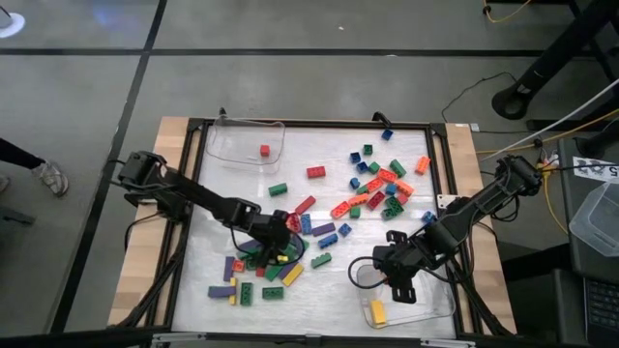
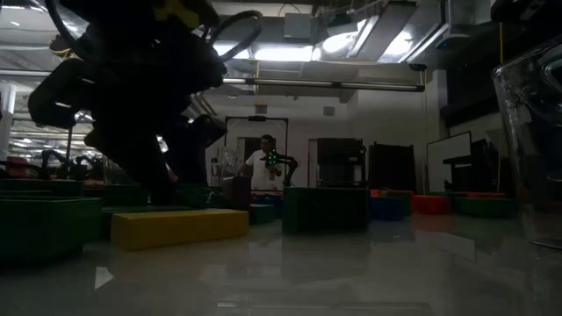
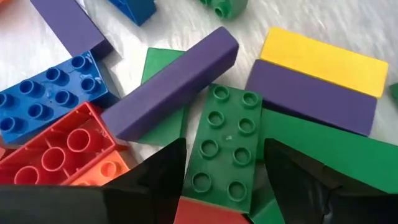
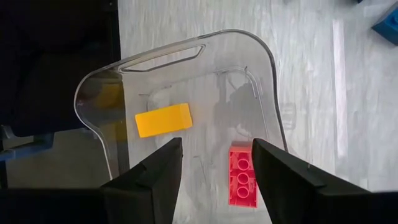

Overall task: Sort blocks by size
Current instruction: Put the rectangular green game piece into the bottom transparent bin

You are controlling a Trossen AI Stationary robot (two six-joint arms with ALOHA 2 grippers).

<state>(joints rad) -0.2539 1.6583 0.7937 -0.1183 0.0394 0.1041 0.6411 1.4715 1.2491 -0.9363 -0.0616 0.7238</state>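
Many coloured studded blocks lie scattered over the white table, with a dense pile (image 1: pixel 266 266) at the near left. My left gripper (image 1: pixel 271 246) is low over that pile, open, one finger on each side of a green two-by-four brick (image 3: pixel 227 118) that lies studs up on other blocks. My right gripper (image 1: pixel 392 280) is open above the clear tray (image 1: pixel 426 307) at the near right. In the right wrist view a red brick (image 4: pixel 242 180) and a yellow block (image 4: pixel 163 119) lie on that tray's floor (image 4: pixel 205 81), the red one below my fingers (image 4: pixel 216 144). My left gripper comes from above with its open fingers (image 3: pixel 158 177) close beside the green brick's two long sides (image 3: pixel 194 177). I cannot tell whether they touch it. The brick lies flat on the pile.
A second clear tray (image 1: pixel 247 143) at the far left holds one red block (image 1: pixel 264 151). More blocks lie spread over the table's middle and far right (image 1: pixel 382 184). A black frame (image 1: pixel 319 124) rims the table. A purple bar (image 3: pixel 171 87) and a red brick (image 3: pixel 59 149) crowd the green one.
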